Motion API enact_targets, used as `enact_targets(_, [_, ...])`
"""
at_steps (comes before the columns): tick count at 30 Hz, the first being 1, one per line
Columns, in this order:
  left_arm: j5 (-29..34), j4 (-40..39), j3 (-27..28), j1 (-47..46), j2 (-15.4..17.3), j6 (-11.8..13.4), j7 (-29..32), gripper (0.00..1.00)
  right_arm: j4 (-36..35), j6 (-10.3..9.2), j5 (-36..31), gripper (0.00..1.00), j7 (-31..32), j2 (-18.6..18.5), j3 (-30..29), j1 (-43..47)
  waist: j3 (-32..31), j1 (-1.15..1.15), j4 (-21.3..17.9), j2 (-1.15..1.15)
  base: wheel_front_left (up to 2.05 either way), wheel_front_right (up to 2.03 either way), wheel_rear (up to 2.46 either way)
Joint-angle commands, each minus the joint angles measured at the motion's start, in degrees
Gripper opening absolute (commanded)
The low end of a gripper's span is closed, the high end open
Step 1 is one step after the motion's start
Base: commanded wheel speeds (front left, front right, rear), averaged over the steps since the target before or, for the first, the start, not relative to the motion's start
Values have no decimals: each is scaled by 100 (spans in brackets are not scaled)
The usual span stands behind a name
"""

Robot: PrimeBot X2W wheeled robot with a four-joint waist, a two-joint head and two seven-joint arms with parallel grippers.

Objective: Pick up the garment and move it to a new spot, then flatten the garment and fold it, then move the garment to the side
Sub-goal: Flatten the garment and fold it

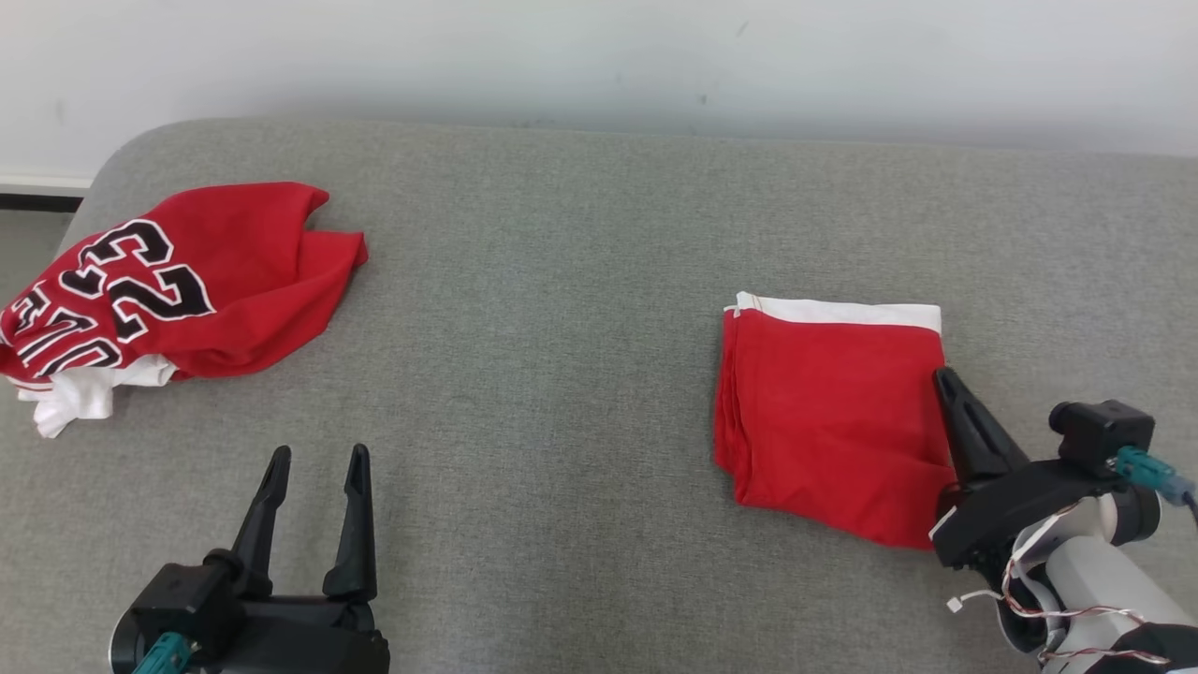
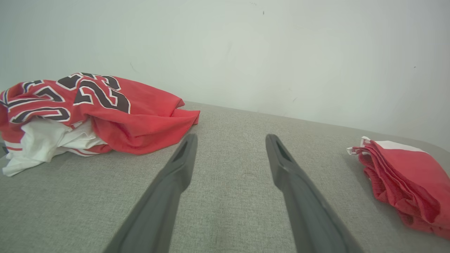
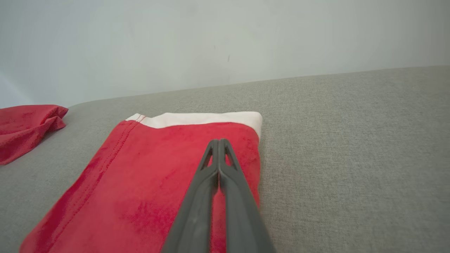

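A folded red garment (image 1: pixel 828 412) with a white band along its far edge lies flat on the grey cushion at the right; it is also in the right wrist view (image 3: pixel 147 175) and the left wrist view (image 2: pixel 407 175). My right gripper (image 1: pixel 942 374) is shut with nothing between its fingers, its tip over the folded garment's right edge (image 3: pixel 218 141). A crumpled red jersey (image 1: pixel 187 281) with black-and-white lettering lies at the far left on a bit of white cloth (image 1: pixel 80 393). My left gripper (image 1: pixel 318 456) stands open and empty, short of the jersey (image 2: pixel 105 109) and to its right (image 2: pixel 231 138).
The grey cushioned surface (image 1: pixel 562 374) runs the full width, with a pale wall (image 1: pixel 599 56) right behind it. Its rounded left corner drops off just past the jersey. A wide bare stretch of cushion lies between the two red cloths.
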Motion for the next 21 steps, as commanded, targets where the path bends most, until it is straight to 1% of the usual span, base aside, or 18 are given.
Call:
enact_targets(1, [35,13,-11,-77,0,-18,-4,100,86,-14,-186,0,-2,71,-18,77,35,0,69,0,0,0,0])
enact_targets(4, [26,23,-42,-107,-1,-23,-4,100,264,-14,-477,0,-2,232,-82,23,78,0,159,0,0,0,0])
enact_targets(8, [-6,49,-120,-172,0,-31,-4,100,513,-14,-850,0,-2,568,-177,-75,153,0,312,0,0,0,0])
enact_targets(13, [-34,82,-236,-241,0,-25,-4,100,673,-14,-1280,0,-2,1103,64,-112,206,0,498,0,0,0,0])
enact_targets(17, [-25,93,-274,-217,0,3,-4,100,648,-14,-1509,0,-2,1440,354,-116,189,0,512,0,0,0,0])
enact_targets(21, [4,114,-283,-170,-1,7,-4,100,549,-14,-1524,0,-2,1561,345,-100,133,0,429,0,0,0,0])
